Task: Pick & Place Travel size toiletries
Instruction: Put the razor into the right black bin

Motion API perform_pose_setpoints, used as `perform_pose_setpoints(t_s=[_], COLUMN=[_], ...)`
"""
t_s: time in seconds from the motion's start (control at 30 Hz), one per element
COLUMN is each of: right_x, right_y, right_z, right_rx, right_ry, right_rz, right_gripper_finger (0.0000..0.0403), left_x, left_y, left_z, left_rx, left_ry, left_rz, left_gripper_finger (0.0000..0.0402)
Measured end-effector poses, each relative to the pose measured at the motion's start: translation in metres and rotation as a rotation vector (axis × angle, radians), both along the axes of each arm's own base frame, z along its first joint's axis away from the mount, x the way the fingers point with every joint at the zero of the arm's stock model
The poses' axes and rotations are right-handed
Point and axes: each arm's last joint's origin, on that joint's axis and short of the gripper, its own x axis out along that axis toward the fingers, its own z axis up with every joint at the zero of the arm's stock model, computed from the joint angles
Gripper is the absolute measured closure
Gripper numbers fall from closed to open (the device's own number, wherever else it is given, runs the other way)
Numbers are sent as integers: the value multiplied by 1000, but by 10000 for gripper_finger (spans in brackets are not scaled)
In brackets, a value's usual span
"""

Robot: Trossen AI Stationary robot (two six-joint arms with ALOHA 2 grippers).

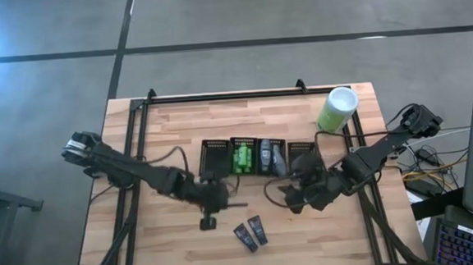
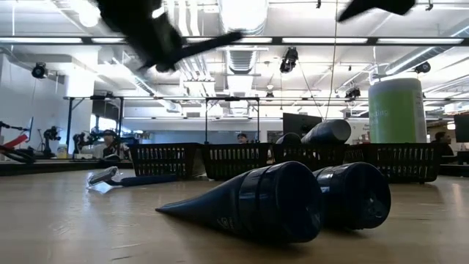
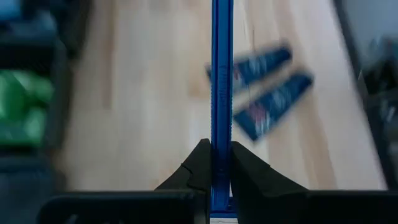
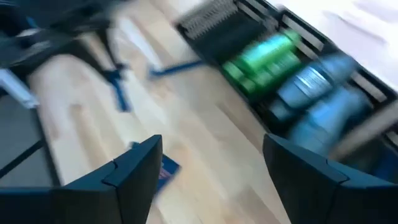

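Note:
My left gripper (image 1: 221, 201) hangs above the table's middle, shut on a thin blue razor (image 3: 222, 62) whose handle sticks out past the fingers toward the right. A second razor (image 1: 207, 222) lies flat on the wood farther back, close to the baskets. Two dark navy tubes (image 1: 251, 232) lie side by side near the front edge. Green tubes (image 1: 242, 158) and grey tubes (image 1: 271, 157) lie in the black mesh baskets (image 1: 216, 154). My right gripper (image 4: 205, 174) stands open and holds nothing, above the table right of centre, in front of the baskets. My left gripper pinches the razor's handle (image 3: 221, 134) between its two fingers (image 3: 198, 163). The handle runs along the fingers and on past their tips. The fingers slant down from the table's left. The razor is lifted clear of the table (image 2: 201, 44); its held end is hidden behind the fingers.
A tall light-green canister with a white lid (image 1: 337, 110) stands at the far right of the table, beside the row of baskets. A dark frame (image 1: 218, 96) runs along the far edge. Bare wood (image 1: 170, 128) lies between frame and baskets.

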Motion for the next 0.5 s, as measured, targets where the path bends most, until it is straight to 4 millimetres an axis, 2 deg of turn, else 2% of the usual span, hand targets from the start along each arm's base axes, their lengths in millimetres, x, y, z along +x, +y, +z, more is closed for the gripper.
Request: perform_pose_setpoints(t_s=[0.2, 0.37, 0.5], right_x=[8, 7, 8], right_y=[1, -2, -5], right_z=[13, 28, 46], right_rx=[-50, -118, -186], right_ry=[-84, -180, -271], right_rz=[52, -28, -55], right_gripper_finger=[146, 156, 157], left_x=[15, 15, 15], left_y=[29, 43, 50], left_z=[42, 76, 94], left_rx=[-183, -265, -302], left_ry=[-318, -568, -720], left_rz=[104, 136, 147], left_gripper_finger=[368, 368, 368])
